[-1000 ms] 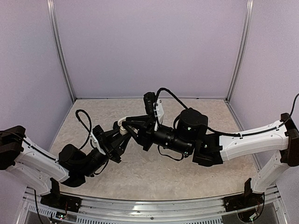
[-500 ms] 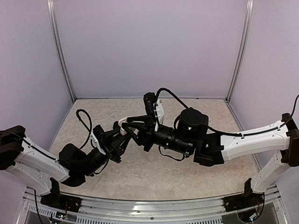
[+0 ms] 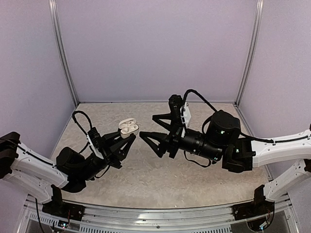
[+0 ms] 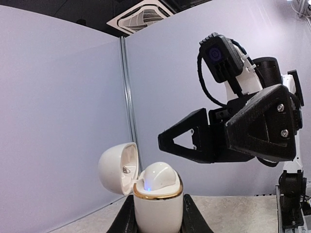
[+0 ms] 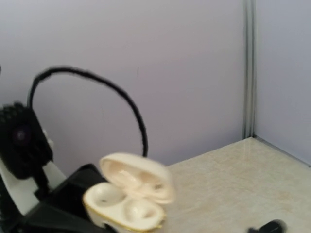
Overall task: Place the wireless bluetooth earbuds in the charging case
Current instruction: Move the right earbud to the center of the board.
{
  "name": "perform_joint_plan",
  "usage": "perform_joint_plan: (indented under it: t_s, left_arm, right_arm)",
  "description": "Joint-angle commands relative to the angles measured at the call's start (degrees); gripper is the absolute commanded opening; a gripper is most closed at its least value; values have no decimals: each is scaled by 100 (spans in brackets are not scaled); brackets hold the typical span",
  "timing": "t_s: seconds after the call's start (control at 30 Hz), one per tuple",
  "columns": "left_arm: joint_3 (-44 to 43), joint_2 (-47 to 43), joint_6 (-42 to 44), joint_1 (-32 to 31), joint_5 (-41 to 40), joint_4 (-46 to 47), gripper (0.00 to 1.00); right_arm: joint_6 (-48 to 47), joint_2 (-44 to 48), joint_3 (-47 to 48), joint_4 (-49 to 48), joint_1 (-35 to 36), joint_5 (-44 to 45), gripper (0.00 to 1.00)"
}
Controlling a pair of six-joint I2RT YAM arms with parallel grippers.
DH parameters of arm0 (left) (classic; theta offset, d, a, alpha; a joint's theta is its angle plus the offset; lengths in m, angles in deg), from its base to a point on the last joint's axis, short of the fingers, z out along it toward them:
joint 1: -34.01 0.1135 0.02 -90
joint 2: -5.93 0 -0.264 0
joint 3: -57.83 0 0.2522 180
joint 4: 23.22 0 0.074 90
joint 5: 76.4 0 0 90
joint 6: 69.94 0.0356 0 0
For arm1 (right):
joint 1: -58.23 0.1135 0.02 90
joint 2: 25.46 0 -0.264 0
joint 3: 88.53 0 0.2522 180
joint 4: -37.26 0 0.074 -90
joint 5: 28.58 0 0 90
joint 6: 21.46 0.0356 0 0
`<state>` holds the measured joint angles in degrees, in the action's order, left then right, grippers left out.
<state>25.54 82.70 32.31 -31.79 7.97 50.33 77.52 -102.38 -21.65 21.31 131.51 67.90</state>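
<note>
The white charging case (image 3: 129, 127) has a gold rim and its lid (image 4: 116, 167) hinged open. It stands upright between the fingers of my left gripper (image 4: 158, 216), which is shut on it. A white rounded earbud (image 4: 158, 177) sits in the case with a small blue light at its base. In the blurred right wrist view, both wells of the case (image 5: 124, 206) look filled with pale rounded shapes. My right gripper (image 3: 149, 127) hangs open just right of the case, apart from it and holding nothing; one of its fingers (image 4: 189, 143) shows above the case.
Both arms hover over the beige speckled table (image 3: 146, 170) inside lilac walls with metal corner posts (image 3: 65, 58). A black cable (image 5: 121, 97) loops behind the case. A small dark tip (image 5: 267, 226) shows at the lower edge of the right wrist view.
My right gripper has opened and drawn back to the right, away from the case. The case now shows uncovered in the left gripper, which barely moved.
</note>
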Motion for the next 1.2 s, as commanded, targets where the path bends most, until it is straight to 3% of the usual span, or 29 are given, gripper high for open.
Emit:
perform_joint_plan:
  t_s: [0.0, 0.1, 0.27, 0.4, 0.5, 0.63, 1.0, 1.1, 1.17]
  left_arm:
    - [77, -239, -84, 58, 343, -186, 0]
    - [86, -362, -114, 78, 426, -427, 0]
    - [178, -498, -163, 86, 482, -634, 0]
    - [226, -544, -213, 115, 484, -707, 0]
    - [227, -545, -240, 128, 491, -726, 0]
    - [218, -507, -255, 137, 497, -677, 0]
    - [277, -486, -324, 137, 477, -581, 0]
    - [311, -514, -323, 133, 458, -565, 0]
    - [322, -531, -322, 135, 444, -555, 0]
  right_arm:
    - [-678, 578, -179, 265, -33, 331, 87]
    - [-616, 810, -98, 1144, -233, 519, 99]
    - [207, 1058, 105, 2727, -1229, -141, 98]
    - [601, 1302, -97, 3515, -1911, -59, 93]
    - [1133, 1414, -531, 3657, -2673, -338, 85]
    - [1679, 1188, -987, 3723, -3180, -623, 75]
    - [2197, -546, -910, 3873, -3552, -211, 72]
    - [2368, -982, -705, 3962, -3561, 3, 65]
    - [2495, -1213, -555, 4012, -3562, 80, 54]
